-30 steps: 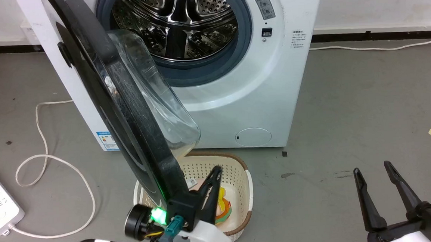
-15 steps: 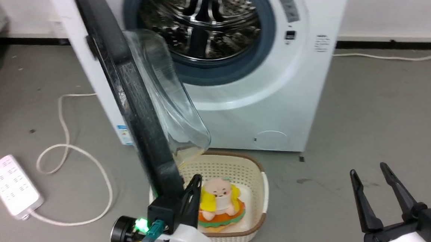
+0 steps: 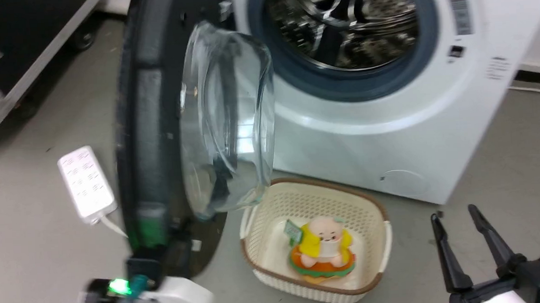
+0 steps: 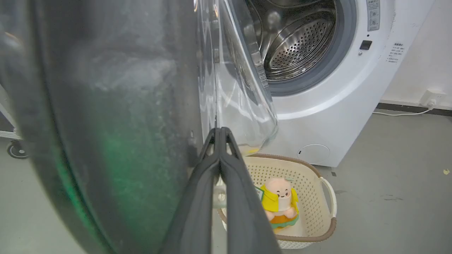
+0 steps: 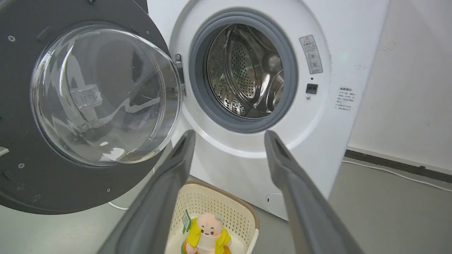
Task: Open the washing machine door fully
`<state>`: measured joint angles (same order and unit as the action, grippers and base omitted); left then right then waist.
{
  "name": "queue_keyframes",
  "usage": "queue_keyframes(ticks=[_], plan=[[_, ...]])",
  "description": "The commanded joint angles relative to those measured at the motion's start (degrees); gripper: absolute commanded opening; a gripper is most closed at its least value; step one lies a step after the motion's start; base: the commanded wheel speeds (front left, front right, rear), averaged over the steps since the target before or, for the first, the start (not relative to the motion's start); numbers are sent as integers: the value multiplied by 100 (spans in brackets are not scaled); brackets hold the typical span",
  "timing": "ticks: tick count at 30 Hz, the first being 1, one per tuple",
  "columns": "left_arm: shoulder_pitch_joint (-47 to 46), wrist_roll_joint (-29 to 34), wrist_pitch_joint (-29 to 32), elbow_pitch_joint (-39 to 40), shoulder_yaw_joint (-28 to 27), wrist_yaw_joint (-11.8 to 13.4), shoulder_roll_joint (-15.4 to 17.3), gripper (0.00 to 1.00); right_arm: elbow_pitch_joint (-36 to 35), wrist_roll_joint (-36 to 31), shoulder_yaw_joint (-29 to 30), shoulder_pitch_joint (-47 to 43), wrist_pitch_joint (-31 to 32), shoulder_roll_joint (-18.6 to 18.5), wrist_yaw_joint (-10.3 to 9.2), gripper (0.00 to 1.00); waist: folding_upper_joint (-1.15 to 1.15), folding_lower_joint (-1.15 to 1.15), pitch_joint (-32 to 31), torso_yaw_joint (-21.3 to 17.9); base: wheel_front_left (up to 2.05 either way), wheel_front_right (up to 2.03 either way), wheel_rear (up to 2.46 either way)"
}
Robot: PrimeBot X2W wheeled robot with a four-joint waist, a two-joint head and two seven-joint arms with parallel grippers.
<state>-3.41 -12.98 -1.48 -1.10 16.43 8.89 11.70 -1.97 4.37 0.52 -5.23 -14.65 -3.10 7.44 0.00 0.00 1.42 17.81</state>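
Over the grey floor (image 3: 22, 241) before the washing machine (image 3: 367, 131), the door (image 3: 142, 131) has swung wider this past second and stands well clear of the drum (image 3: 341, 20), my left gripper (image 4: 219, 131) shut against its inner rim, my right gripper (image 3: 454, 215) idle, fingers apart, though much swing seems left

The grey floor (image 3: 523, 154) bore the washer (image 3: 345, 151), a basket (image 3: 267, 229) just before it, and a power strip (image 3: 86, 181) to its left.
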Motion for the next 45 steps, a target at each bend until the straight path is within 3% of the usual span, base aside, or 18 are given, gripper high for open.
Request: queue_keyframes(ticks=[1,11,24,31,36,45], plan=[[-113,-30,0,18,-148,28,147,0,-25,-56,-33,84,28,22,5,100,0,0,183,216,0,0,0],[-623,-434,-36,4,-1169,166,731,0,-354,-149,-107,320,319,-233,5,100,0,0,1028,448,0,0,0],[-1630,-1084,-16,-1233,-2253,-26,1606,0,-843,-113,30,552,677,-695,5,100,0,0,1891,318,0,0,0],[-2099,-1199,-259,-2084,-2276,-310,1794,0,-936,-60,85,598,720,-809,5,100,0,0,2024,288,0,0,0],[-2314,-1197,-597,-2517,-2260,-382,1798,0,-908,-41,91,637,725,-797,5,100,0,0,1975,261,0,0,0],[-2267,-949,-1090,-2545,-1985,-526,1770,0,-713,-27,139,633,554,-638,5,100,0,0,1537,94,0,0,0]])
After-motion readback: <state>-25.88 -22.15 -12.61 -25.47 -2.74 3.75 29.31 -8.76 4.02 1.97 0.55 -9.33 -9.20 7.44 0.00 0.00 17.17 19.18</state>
